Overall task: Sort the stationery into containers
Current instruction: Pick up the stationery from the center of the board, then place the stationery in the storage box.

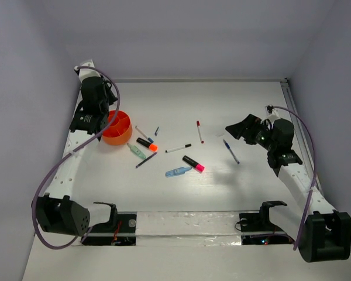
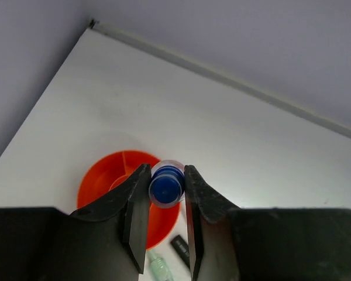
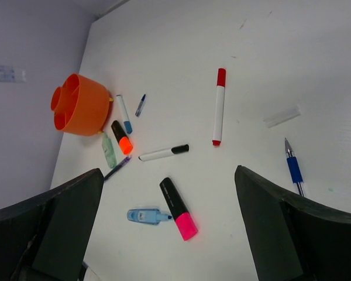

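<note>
So the left arm (image 1: 67, 167) is stretched way out along the left edge of the desk (image 1: 251, 99), with the wrist tipped down over the cup (image 1: 118, 138). The left pincer (image 2: 167, 171) is squeezed narrow on the bottle (image 2: 166, 186). It's a tiny round thing with a clear-ish body and a glossy blue cap, pinched between two flat black fingers (image 2: 137, 205). In the wrist view the bottle lines up over the cup's rim, but I can't tell how high it is. The cup is smooth round orange plastic with thin dividers inside.

The right arm (image 1: 298, 181) comes up the right side and bends in toward the middle. The right pincer (image 1: 238, 130) gapes wide with nothing in it, hanging above the desk near a blue pen (image 3: 293, 168).

The rest lies loose on the plain white desk, right of the cup. There's an orange highlighter (image 3: 121, 137) and a pink highlighter (image 3: 178, 208), both chunky with black barrels. There's also a slim white red marker (image 3: 219, 106) and a pale green marker (image 3: 108, 151).
</note>
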`<action>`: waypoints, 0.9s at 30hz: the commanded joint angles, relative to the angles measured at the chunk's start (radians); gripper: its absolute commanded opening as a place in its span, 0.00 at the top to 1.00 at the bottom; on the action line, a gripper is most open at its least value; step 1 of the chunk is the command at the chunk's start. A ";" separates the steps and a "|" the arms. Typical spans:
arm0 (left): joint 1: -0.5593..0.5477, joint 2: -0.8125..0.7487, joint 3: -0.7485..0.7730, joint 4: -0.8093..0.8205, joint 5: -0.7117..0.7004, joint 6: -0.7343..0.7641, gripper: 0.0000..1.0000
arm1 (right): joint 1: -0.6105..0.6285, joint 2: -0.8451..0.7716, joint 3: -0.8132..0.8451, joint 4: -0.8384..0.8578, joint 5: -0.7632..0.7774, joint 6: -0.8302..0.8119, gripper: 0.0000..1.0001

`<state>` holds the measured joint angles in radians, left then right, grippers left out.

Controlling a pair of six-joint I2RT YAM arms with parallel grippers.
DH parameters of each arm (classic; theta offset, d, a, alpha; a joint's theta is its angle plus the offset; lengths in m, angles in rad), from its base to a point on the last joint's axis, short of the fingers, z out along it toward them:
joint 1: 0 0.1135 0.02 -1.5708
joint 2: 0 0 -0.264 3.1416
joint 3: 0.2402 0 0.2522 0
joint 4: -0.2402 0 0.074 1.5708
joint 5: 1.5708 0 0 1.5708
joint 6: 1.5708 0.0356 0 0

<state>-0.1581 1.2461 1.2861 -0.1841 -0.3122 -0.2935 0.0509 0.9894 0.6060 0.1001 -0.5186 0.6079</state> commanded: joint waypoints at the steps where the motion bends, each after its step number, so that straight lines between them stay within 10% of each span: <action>1: 0.041 -0.037 -0.063 -0.025 -0.005 -0.019 1.00 | 0.021 -0.001 -0.023 0.101 -0.029 0.007 0.00; 27: 0.108 0.044 -0.166 0.034 0.016 -0.001 1.00 | 0.060 0.029 -0.054 0.158 -0.043 0.027 0.00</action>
<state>-0.0525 1.3067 1.1389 -0.2012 -0.2787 -0.3046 0.1005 1.0142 0.5560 0.1959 -0.5575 0.6334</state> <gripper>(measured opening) 0.212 0.997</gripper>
